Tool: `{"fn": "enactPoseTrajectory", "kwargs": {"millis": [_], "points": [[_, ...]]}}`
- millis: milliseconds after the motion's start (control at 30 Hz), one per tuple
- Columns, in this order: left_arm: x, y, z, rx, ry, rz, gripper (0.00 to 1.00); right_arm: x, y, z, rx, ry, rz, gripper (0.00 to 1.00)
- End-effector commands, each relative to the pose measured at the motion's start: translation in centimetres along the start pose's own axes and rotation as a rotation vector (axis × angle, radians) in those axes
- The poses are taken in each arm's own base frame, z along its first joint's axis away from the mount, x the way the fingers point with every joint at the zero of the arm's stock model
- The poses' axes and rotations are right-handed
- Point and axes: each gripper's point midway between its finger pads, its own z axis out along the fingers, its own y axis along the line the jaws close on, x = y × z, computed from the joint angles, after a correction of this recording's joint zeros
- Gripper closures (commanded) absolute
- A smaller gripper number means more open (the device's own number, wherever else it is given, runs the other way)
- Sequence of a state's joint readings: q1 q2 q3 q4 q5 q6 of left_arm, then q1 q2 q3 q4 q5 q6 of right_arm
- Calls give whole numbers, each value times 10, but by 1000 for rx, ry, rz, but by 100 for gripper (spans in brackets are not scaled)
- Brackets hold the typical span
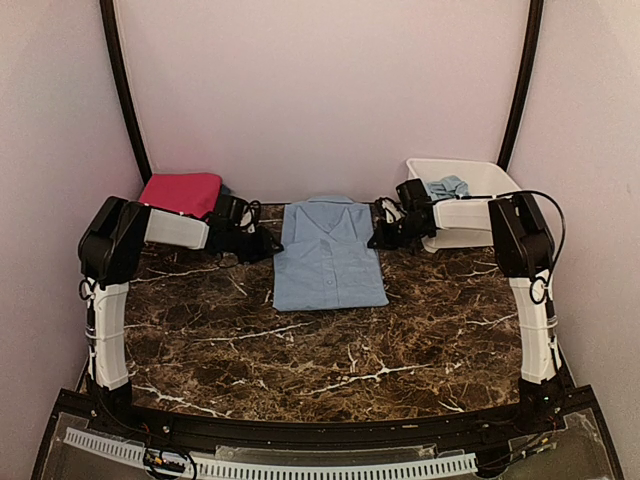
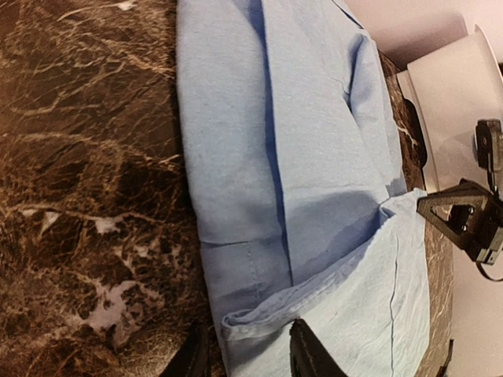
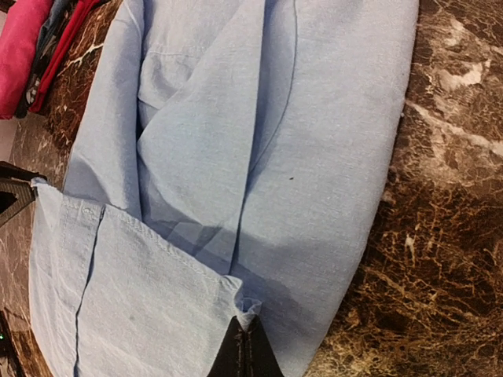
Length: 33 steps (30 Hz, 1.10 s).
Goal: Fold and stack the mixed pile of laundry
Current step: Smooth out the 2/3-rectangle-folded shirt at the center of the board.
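from above, the white tub stands at the back right of the marble table, with a crumpled blue cloth inside it. the pale blue collared shirt lies folded flat just left of the tub, collar to the back. a folded magenta piece sits well left of the tub, beyond the shirt. the left gripper is at the shirt edge far from the tub, and the right gripper is at the shirt edge next to the tub, right in front of the tub's wall.

in the left wrist view, the shirt runs up towards the tub at the upper right. a flap of it is turned over. the left gripper's fingers stand a little apart with the flap's folded corner between them; whether they press it, i cannot tell. on the tub side, the right gripper meets the flap's other corner.

in the right wrist view, the right gripper has its fingers drawn together on the near corner of the flap, pinching it. the flap reaches to the left gripper on the side away from the tub, and the magenta piece shows beyond it.
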State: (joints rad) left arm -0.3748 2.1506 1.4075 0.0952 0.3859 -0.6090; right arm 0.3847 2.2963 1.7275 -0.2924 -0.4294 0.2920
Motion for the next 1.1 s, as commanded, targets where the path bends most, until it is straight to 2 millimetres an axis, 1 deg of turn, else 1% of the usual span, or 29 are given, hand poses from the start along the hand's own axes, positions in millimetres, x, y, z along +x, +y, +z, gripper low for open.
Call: {"fn": "enactPoseTrajectory", "kwargs": {"millis": [0, 100, 133, 167, 200, 267, 367, 467, 600, 733, 800, 867, 900, 933, 1000, 1033, 1067], "points": [[-10, -18, -4, 74, -4, 30, 72, -11, 5, -8, -16, -44, -14, 100], [-11, -24, -4, 103, -8, 33, 81, -13, 7, -16, -11, -63, -18, 100], [-12, -26, -5, 116, -10, 34, 85, -15, 7, -18, -8, -70, -20, 100], [-13, -28, -5, 123, -12, 35, 88, -16, 7, -22, -3, -78, -22, 100], [-14, -31, -6, 133, -15, 39, 93, -17, 7, -25, 2, -85, -23, 100], [-17, -35, -7, 146, -22, 43, 99, -21, 7, -33, 11, -104, -26, 100], [-20, -37, -6, 153, -30, 50, 100, -28, 4, -44, 24, -140, -25, 100], [-23, -36, -4, 149, -34, 55, 100, -30, 1, -47, 26, -153, -20, 100], [-21, -33, 2, 149, -28, 58, 100, -29, -2, -39, 21, -143, -16, 100], [-19, -20, 8, 101, -27, 47, 100, -26, -6, -28, 10, -128, -10, 100], [-18, -12, 14, 69, -17, 38, 99, -24, -9, -21, 9, -119, -6, 100], [-16, -5, 18, 47, -7, 33, 94, -24, -13, -16, 14, -112, -5, 100], [-14, -1, 20, 32, 2, 31, 89, -22, -15, -13, 19, -101, -4, 100], [-14, 1, 21, 25, 5, 31, 86, -22, -15, -13, 20, -97, -9, 95], [-17, 3, 16, 6, 5, 31, 70, -24, -9, -19, 10, -96, -23, 83], [-19, 1, 13, 4, -1, 38, 64, -27, -5, -26, 9, -103, -33, 71], [-26, -4, 4, 2, -22, 48, 53, -30, 0, -35, 11, -115, -44, 62]]}}
